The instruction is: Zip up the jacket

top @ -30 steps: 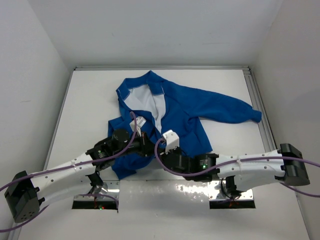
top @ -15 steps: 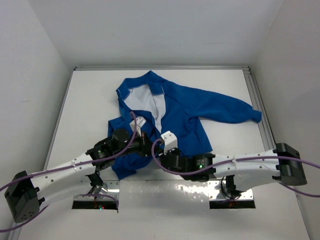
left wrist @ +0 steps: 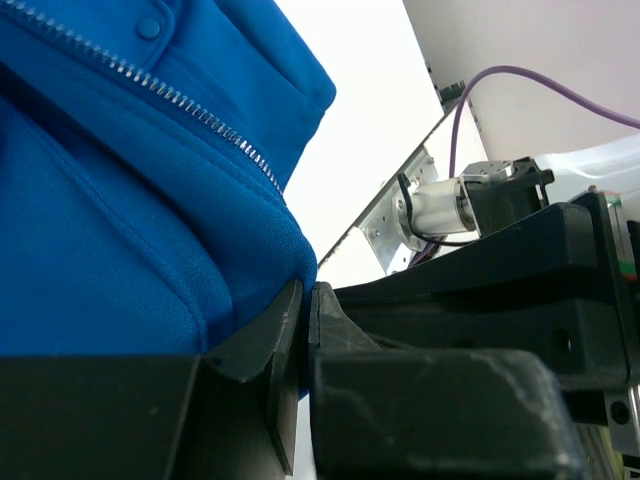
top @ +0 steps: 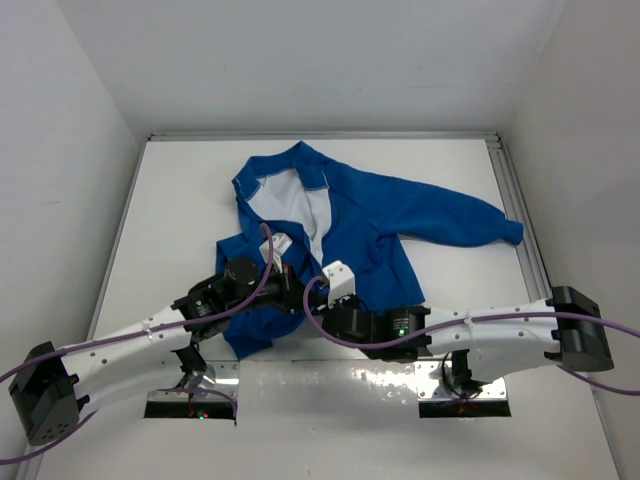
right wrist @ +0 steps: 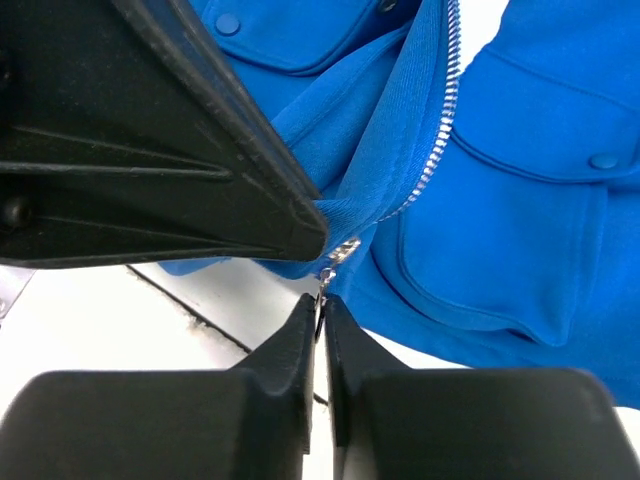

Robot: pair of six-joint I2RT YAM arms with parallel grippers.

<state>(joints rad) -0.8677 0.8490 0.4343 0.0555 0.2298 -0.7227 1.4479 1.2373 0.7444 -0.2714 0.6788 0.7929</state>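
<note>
1. At the near hem of the jacket, the right pincer has edged slightly toward the left one over the past second and is still moving slowly. The garment has not shifted on the table.
2. Its tips are pressed together on the small metal zipper pull, which sits right at their ends.
3. Just beside those tips, the left pincer is clamped on the blue hem fabric.
4. Both grips look set, so the closing pull can probably begin. White lining still shows far ahead, so the front is largely open.
5. Beyond the pincers the jacket lies front-up, its long axis running away from them to the collar. The zipper teeth climb away from the right pincer's tips, leaning left. One sleeve trails far off to its right.
</note>
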